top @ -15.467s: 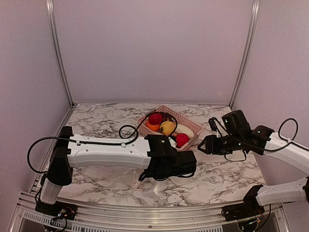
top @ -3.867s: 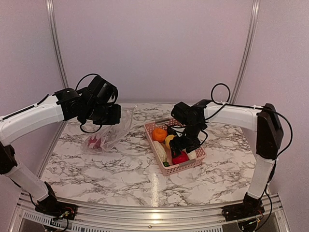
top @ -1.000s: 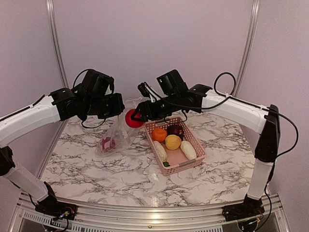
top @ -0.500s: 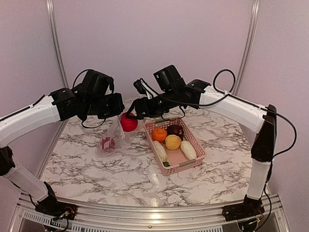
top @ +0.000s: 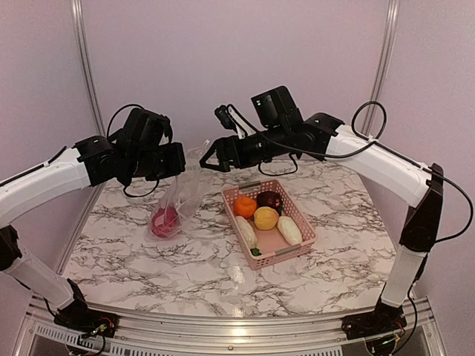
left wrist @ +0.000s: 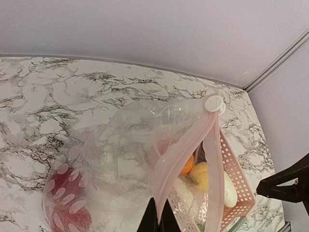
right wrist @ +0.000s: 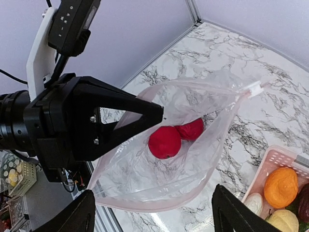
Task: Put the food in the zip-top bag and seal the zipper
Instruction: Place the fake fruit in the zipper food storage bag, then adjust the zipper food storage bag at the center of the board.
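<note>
My left gripper (top: pixel 178 169) is shut on the mouth edge of the clear zip-top bag (top: pixel 183 194), which hangs down to the table. The bag's mouth gapes open. Its pink zipper (left wrist: pixel 181 150) ends in a white slider (left wrist: pixel 214 103). Two red food balls (right wrist: pixel 164 141) lie at the bag's bottom (top: pixel 165 220). My right gripper (right wrist: pixel 154 217) is open and empty above the mouth, seen from the top camera at the right gripper (top: pixel 210 159). An orange (top: pixel 245 205), a dark purple (top: pixel 269 199), a yellow (top: pixel 266 217) and two whitish pieces (top: pixel 246 231) lie in the basket.
The pink slatted basket (top: pixel 286 253) stands on the marble table just right of the bag. Lilac walls with metal rails (top: pixel 87 81) close the back and sides. Both arms reach over the table's back half, with black cables looping off them.
The red ball that my right gripper held at the bag's mouth has dropped to the bag's bottom. The right gripper has opened wider and risen slightly to the right.
</note>
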Robot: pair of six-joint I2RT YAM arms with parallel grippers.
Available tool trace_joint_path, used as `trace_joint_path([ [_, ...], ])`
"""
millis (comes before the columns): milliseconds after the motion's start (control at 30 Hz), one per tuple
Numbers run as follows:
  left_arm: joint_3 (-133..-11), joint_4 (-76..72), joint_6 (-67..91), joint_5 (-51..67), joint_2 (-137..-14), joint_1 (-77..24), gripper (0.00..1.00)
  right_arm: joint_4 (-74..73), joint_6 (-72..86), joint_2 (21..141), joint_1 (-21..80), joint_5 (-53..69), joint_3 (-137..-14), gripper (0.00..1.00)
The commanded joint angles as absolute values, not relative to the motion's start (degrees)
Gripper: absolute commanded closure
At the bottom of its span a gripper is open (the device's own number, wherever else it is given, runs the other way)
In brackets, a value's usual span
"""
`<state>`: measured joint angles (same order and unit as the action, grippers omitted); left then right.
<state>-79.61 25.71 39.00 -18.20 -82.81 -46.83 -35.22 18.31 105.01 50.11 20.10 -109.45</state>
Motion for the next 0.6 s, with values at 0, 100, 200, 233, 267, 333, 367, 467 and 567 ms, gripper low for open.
trace_joint_path([
  [0,-81.6,27.2,33.8,-25.5,-78.5,-45.8,1.00,-36.7,17.8,101.7,48.4,16.7,-106.3,0.21],
  [100,-83.8,27.9,30.7,-29.6,-76.8,-45.8,1.00,-36.8,18.8,100.4,46.4,16.5,-104.3,0.22],
  [200,-82.4,26.3,28.7,-31.6,-74.8,-45.6,1.00,-36.9,19.2,99.1,44.9,15.0,-102.0,0.22],
  [233,-81.3,26.4,28.3,-31.4,-74.8,-45.5,1.00,-37.0,19.3,98.9,44.3,14.4,-101.1,0.22],
  [267,-80.2,26.8,28.2,-30.7,-75.3,-45.3,1.00,-37.5,19.6,98.8,43.8,14.0,-100.3,0.23],
  [333,-79.6,29.8,29.6,-27.9,-78.0,-44.7,1.00,-38.8,20.2,99.2,42.7,13.8,-99.0,0.23],
  [367,-80.1,31.6,30.5,-26.6,-79.4,-44.6,1.00,-39.4,20.1,99.4,42.5,13.7,-98.8,0.23],
  [467,-80.6,32.8,32.8,-23.0,-80.9,-44.6,1.00,-41.0,19.4,99.7,42.5,12.7,-98.3,0.24],
  [567,-80.4,30.4,33.9,-23.0,-79.4,-44.6,1.00,-42.1,18.5,99.8,42.3,11.3,-98.0,0.24],
])
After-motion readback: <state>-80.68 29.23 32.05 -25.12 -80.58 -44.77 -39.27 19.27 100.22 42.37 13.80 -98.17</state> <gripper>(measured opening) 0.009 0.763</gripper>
